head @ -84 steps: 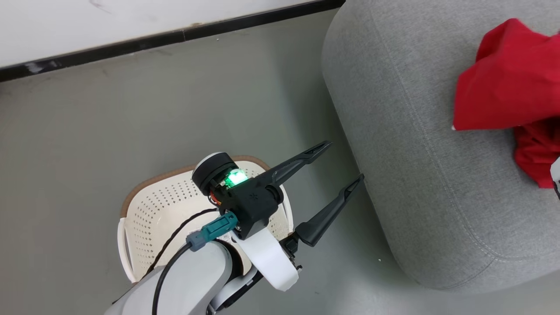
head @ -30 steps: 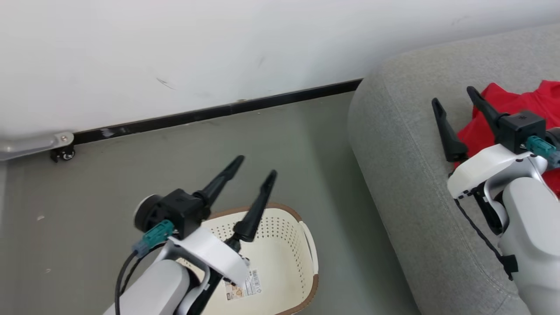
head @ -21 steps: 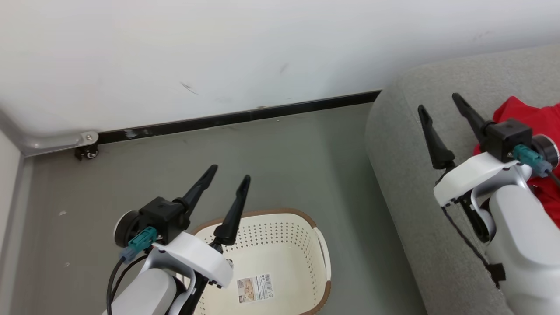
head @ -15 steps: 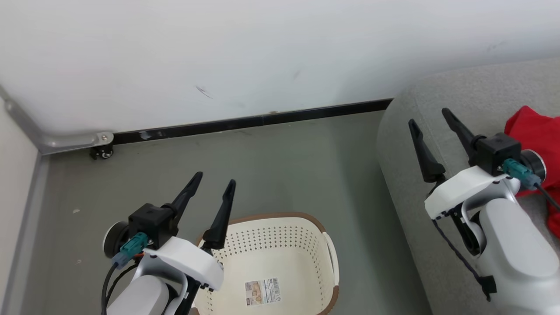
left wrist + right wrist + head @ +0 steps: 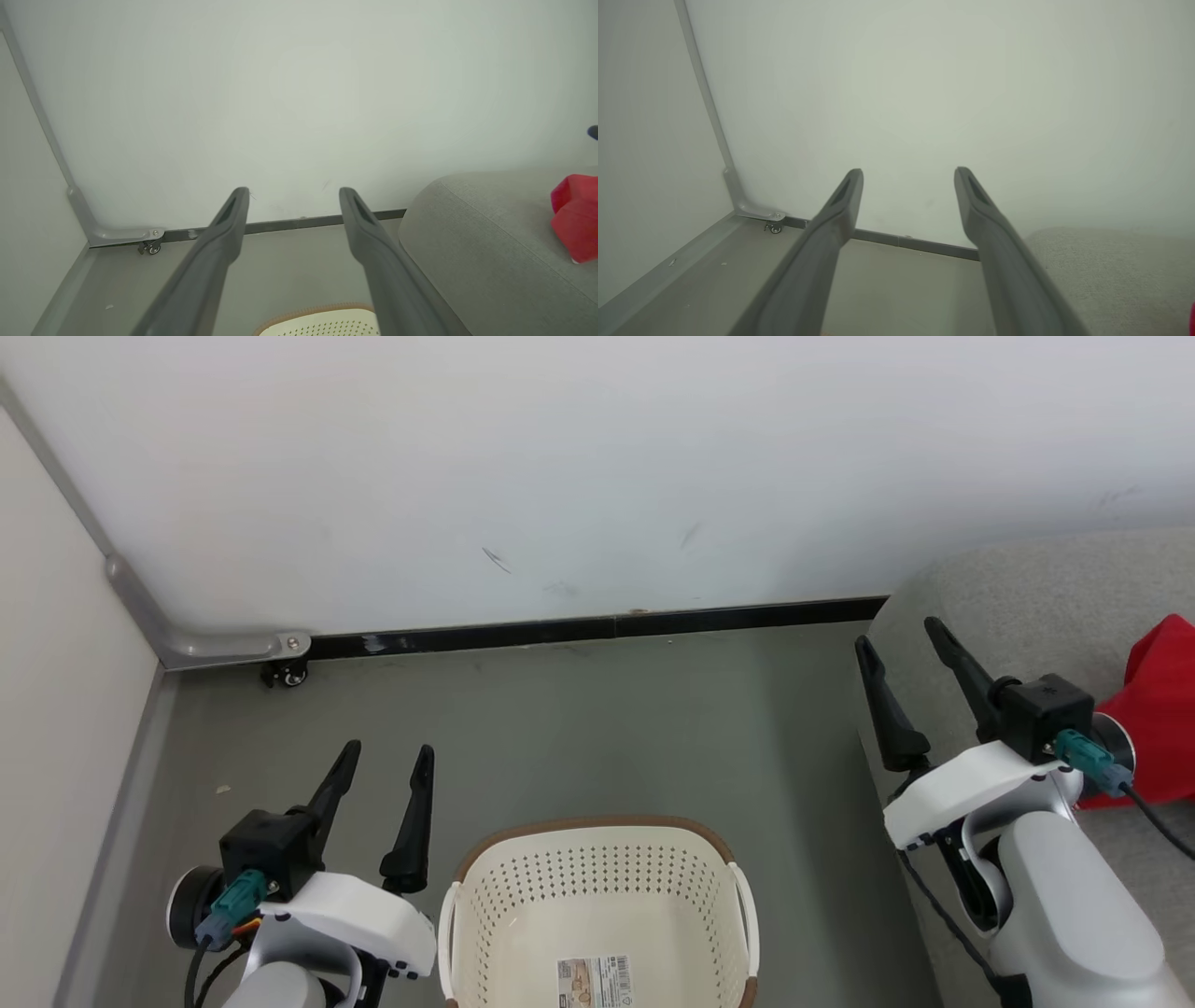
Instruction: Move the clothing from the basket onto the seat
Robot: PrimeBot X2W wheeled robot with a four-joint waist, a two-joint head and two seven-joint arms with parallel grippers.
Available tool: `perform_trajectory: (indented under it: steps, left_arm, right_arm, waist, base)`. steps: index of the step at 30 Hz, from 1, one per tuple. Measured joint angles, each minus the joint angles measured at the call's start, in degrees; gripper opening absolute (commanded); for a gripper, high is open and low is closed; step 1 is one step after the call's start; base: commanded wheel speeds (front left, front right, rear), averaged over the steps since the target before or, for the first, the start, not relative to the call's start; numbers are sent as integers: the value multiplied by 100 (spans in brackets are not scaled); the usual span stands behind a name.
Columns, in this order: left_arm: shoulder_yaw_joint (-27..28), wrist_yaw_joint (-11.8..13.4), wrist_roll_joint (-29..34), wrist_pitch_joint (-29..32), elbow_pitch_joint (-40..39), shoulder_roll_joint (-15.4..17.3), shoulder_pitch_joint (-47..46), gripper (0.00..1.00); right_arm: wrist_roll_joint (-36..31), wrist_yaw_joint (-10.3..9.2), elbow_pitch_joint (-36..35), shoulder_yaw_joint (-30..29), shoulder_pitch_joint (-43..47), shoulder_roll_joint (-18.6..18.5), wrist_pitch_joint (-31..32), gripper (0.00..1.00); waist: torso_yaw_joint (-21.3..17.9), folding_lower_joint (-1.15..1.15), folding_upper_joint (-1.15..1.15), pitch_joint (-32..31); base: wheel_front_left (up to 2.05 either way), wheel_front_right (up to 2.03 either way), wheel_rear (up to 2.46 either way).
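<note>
The cream basket with its brown rim stands on the floor at the bottom middle, holding nothing but a paper label. Red clothing lies on the grey seat at the right edge; the left wrist view also catches the clothing on the seat. My left gripper hangs open left of the basket, fingers bare. My right gripper is open over the seat's left edge, left of the clothing. Both pairs of fingers point at the wall, the left gripper and right gripper empty.
A white wall with a black baseboard runs across the back. A grey metal bracket with a small caster sits at the left corner, beside a pale side panel. Grey floor lies between basket and wall.
The camera has swung left and tilted up, so the basket, seat and clothing slid right and down. Both grippers stay open and empty, drawn back to their resting sides.
</note>
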Motion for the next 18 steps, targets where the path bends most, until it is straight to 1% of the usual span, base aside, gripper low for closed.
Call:
perform_trajectory:
  steps: [4,9,15,18]
  left_arm:
    - [127,79,45,0,-10,-9,159,100]
    - [277,218,121,0,-30,13,342,100]
    - [458,326,248,-1,-109,42,567,100]
    - [515,436,349,-1,-177,37,709,100]
  right_arm:
    - [-97,0,-87,-74,163,113,-1,100]
    - [-242,0,-215,-200,392,126,-8,100]
    - [-386,0,-355,-364,692,246,-44,100]
    - [-445,0,-435,-390,862,289,-45,100]
  waist:
    - [88,0,0,-89]
    - [167,0,0,-198]
    - [208,0,0,-318]
    - [207,0,0,-371]
  base:
    - [0,0,0]
    - [0,0,0]
    - [0,0,0]
    - [0,0,0]
